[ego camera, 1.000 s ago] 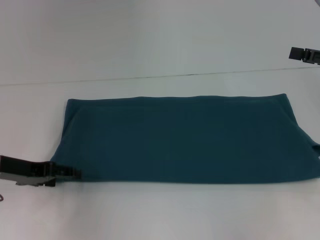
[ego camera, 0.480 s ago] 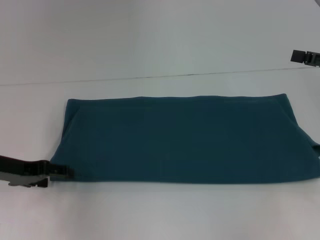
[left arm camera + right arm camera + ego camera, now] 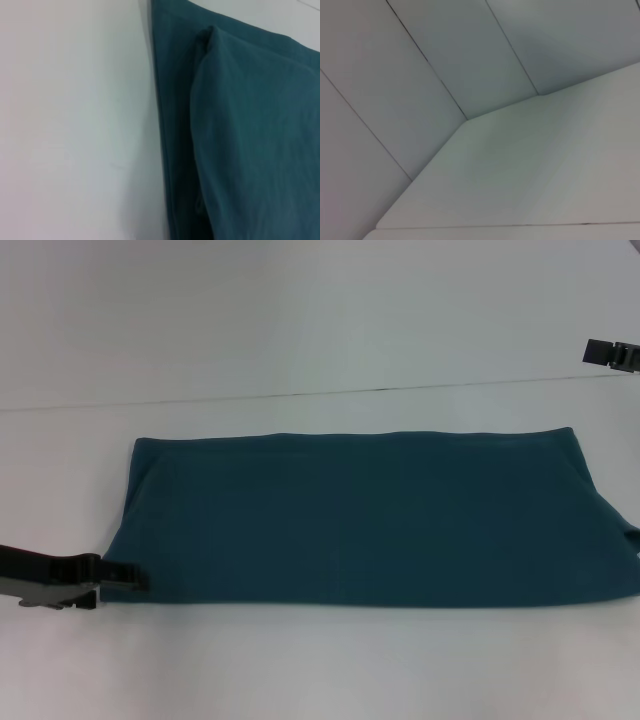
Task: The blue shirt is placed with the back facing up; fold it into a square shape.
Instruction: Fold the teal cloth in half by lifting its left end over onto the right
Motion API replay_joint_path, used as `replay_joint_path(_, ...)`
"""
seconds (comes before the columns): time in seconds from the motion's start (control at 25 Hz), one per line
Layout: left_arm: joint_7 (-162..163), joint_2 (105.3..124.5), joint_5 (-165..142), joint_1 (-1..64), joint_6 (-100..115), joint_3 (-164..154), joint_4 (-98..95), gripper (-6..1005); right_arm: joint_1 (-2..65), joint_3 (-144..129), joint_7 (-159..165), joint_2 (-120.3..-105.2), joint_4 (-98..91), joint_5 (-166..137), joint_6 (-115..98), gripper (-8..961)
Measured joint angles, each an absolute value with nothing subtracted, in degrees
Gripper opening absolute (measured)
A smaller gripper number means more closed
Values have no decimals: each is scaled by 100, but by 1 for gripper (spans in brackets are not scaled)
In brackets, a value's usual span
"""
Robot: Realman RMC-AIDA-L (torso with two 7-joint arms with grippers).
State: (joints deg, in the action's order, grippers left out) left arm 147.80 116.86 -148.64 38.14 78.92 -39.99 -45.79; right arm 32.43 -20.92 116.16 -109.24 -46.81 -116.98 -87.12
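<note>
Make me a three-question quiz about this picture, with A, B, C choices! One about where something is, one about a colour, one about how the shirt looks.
1. Where is the left claw?
A. At the shirt's near left corner
B. On the middle of the shirt
C. At the shirt's far right corner

2. What colour is the blue shirt?
A. Bright red
B. Dark teal-blue
C. Yellow

3. How does the shirt lie on the table?
A. Crumpled in a ball
B. Hanging off the table's edge
C. Flat, as a long band

Answers:
1. A: the head view shows the claw tips at the near left corner, while the right claw sits far off at the right edge, above the table.
2. B: the cloth is dark teal-blue in both the head and left wrist views.
3. C: it lies flat and wide; the left wrist view shows stacked layers at its end.
</note>
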Motion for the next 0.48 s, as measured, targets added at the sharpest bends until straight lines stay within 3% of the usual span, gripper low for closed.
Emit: replay_joint_path(0.48,14775,11720,-14855,3927,7875,-3999,-4424,879,3243,-2091,11641,-10924,-4685,-11698,-8728,909)
